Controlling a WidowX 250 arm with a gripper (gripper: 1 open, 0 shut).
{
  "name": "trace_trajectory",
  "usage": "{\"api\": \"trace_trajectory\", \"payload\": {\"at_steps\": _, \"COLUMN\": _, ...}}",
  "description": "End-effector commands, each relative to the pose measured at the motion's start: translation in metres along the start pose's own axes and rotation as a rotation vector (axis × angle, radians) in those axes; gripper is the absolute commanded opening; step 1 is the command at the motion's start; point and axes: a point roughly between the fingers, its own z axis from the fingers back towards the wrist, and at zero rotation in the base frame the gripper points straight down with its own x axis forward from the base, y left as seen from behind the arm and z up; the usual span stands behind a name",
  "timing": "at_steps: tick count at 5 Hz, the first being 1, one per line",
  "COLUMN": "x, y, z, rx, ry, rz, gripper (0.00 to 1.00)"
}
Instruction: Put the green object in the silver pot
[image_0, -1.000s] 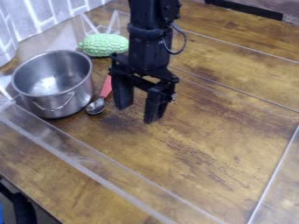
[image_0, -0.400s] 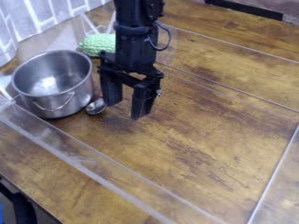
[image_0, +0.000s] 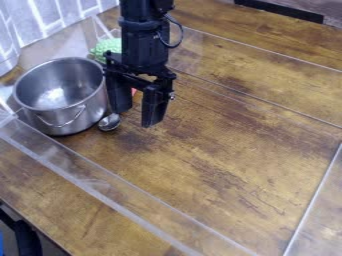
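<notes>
Nothing of the job is done as I see it: the light-green, roundish, textured soft pad (image_0: 103, 46) lies outside the shiny round stainless-steel pot (image_0: 60, 95), behind it and partly hidden by my arm, so reaching it, gripping it, lifting it and dropping it in all remain. I come down from the top of the view, my black gripper (image_0: 139, 117) low beside the pot's right-hand side, over the brown wooden table (image_0: 227, 150) and close to a metal spoon (image_0: 110, 122). My two fingers stand apart with nothing visible between them.
</notes>
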Motion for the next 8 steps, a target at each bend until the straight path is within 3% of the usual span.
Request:
{"api": "trace_trajectory", "payload": {"at_steps": 1, "x": 0.001, "y": 0.012, "z": 0.031, "rx": 0.010, "ry": -0.108, "rz": 0.025, "gripper": 1.00}}
{"api": "trace_trajectory", "payload": {"at_steps": 8, "x": 0.018, "y": 0.039, "z": 0.025, "rx": 0.024, "ry": -0.115, "rz": 0.031, "gripper": 1.00}}
